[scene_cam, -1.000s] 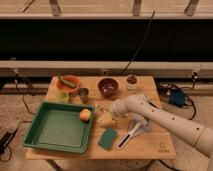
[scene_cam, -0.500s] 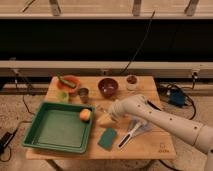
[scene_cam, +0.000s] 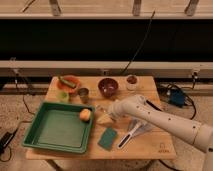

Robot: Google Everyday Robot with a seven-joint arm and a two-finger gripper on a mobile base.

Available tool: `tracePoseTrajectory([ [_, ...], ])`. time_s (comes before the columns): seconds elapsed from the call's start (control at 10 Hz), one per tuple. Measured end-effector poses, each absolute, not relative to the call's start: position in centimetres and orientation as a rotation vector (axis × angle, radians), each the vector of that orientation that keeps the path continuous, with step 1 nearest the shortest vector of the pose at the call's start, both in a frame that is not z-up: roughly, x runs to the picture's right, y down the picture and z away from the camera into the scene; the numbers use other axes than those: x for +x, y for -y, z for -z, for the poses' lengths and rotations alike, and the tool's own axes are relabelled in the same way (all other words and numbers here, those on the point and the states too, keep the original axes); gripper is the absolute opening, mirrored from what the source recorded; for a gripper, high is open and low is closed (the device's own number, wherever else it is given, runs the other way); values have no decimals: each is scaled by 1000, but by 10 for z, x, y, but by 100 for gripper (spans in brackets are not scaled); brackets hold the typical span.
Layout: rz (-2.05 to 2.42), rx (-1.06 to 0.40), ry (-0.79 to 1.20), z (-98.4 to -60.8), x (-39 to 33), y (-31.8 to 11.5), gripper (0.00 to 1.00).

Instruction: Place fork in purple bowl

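The purple bowl [scene_cam: 108, 86] stands at the back middle of the wooden table [scene_cam: 155, 145], glossy and dark. My gripper [scene_cam: 106, 111] is at the end of the white arm [scene_cam: 150, 117], low over the table just in front of the bowl. I cannot make out the fork; it may be hidden at or under the gripper.
A green tray [scene_cam: 55, 130] lies at the left, with an orange fruit [scene_cam: 85, 114] at its right rim. An orange bowl [scene_cam: 67, 82], green cup [scene_cam: 62, 95] and grey metal cup [scene_cam: 83, 93] stand at the back left. A teal sponge [scene_cam: 107, 138], white-handled utensil [scene_cam: 129, 135] and small white cup [scene_cam: 132, 80] are nearby.
The arm's end has shifted a little to the left, closer over the table. Nothing else on the table has moved.
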State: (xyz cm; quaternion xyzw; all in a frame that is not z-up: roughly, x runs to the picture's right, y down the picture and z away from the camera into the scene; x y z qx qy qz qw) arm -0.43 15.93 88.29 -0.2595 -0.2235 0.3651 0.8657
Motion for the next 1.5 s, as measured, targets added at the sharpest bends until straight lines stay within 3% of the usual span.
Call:
tracePoseTrajectory([
  [0.5,-774,-539,463,-884,-2,-159,11],
  [1.5,-821,-497,472,-888,33,-132,9],
])
